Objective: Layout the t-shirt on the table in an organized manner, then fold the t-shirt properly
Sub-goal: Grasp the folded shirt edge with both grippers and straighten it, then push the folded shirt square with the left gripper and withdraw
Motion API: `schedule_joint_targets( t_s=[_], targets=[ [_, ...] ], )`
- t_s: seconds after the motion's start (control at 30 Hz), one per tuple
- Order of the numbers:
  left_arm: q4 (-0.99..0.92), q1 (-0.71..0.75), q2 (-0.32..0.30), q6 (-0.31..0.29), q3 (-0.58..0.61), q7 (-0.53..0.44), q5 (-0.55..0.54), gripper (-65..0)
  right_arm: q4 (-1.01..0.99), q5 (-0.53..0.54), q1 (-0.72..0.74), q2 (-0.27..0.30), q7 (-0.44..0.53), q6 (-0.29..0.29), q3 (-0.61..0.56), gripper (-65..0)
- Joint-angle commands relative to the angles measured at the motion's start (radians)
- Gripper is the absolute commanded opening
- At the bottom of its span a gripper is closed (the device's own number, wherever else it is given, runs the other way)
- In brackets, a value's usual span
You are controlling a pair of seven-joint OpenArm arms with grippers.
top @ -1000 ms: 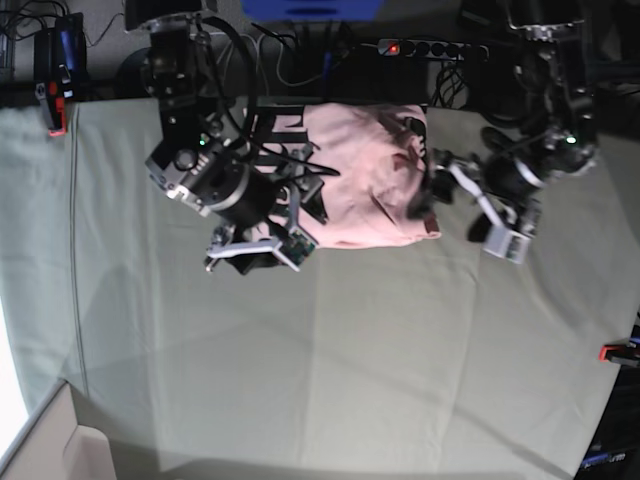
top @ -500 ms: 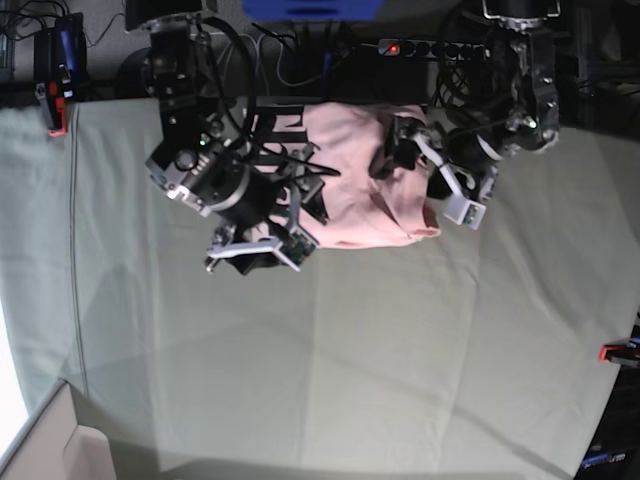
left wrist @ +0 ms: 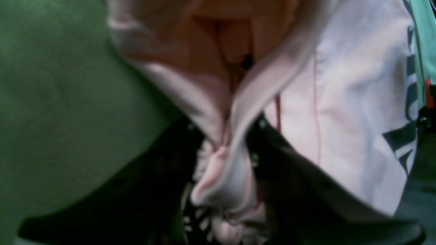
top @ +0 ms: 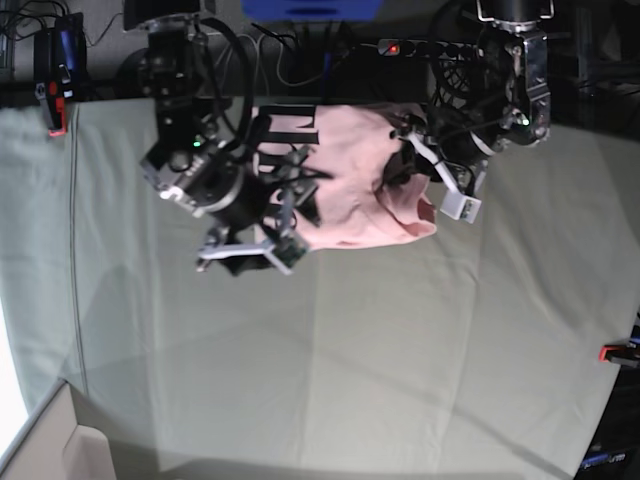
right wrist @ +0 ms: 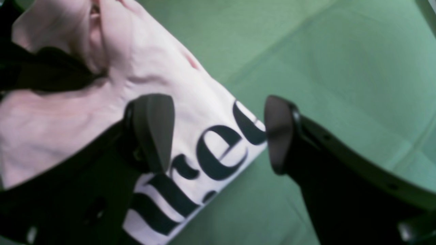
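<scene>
I have the t-shirt (top: 345, 180) bunched in a rumpled pink heap at the far edge of the surface (top: 330, 350), close to the cables and power strip (top: 430, 47) behind it, with the black lettering showing along its far-left part. My left gripper (left wrist: 224, 160) is at the shirt's right-hand side in the base view, and from its wrist camera I see the dark fingers (left wrist: 272, 143) drawn in tight on a gathered fold of pink fabric, which bulges out between them and hangs down in a soft lump; the cloth is clearly pinched there. My right gripper (right wrist: 218, 136) sits over the shirt's left portion in the base view, and its wrist camera shows the two fingers (right wrist: 153, 129) standing wide apart with nothing between them except a view down onto the printed letters and the shirt's hem; one fingertip is above the fabric, the other above bare green cloth just beside the edge. A red clamp (top: 618, 352) shows at the surface's right border
</scene>
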Motion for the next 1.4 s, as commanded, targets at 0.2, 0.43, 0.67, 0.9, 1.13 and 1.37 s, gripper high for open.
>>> schedule_joint_targets(
  t_s=[0.2, 0.43, 0.67, 0.9, 1.13, 1.37],
  targets=[
    [0.006, -0.113, -0.012, -0.005, 0.009, 0.012, 0.077, -64.8, 0.122, 0.008, 0.014, -0.006, 0.022, 0.003, 0.185, -23.1],
    [-0.084, -0.322, -0.006, -0.005, 0.179, 0.012, 0.343, -64.8, 0.147, 0.008, 0.013, -0.006, 0.022, 0.003, 0.443, -23.1],
    [-0.225, -0.532, -0.002, -0.005, 0.540, -0.017, 0.470, -64.8, 0.148, 0.009, -0.020, -0.006, 0.024, 0.003, 0.625, -23.1],
    [-0.301, -0.638, 0.007, -0.005, 0.950, -0.255, 0.551, -64.6, 0.148, 0.011, -0.080, -0.008, 0.027, 0.003, 0.739, -23.1],
    [-0.367, -0.664, 0.092, -0.005, 0.999, -0.269, 0.729, -64.4, 0.150, 0.012, -0.093, -0.028, 0.032, 0.003, 0.817, -23.1],
    [-0.362, -0.661, 0.133, -0.005, 1.000, -0.272, 0.864, -53.4, 0.150, 0.012, -0.093, -0.046, 0.030, 0.003, 0.817, -23.1]
  ],
)
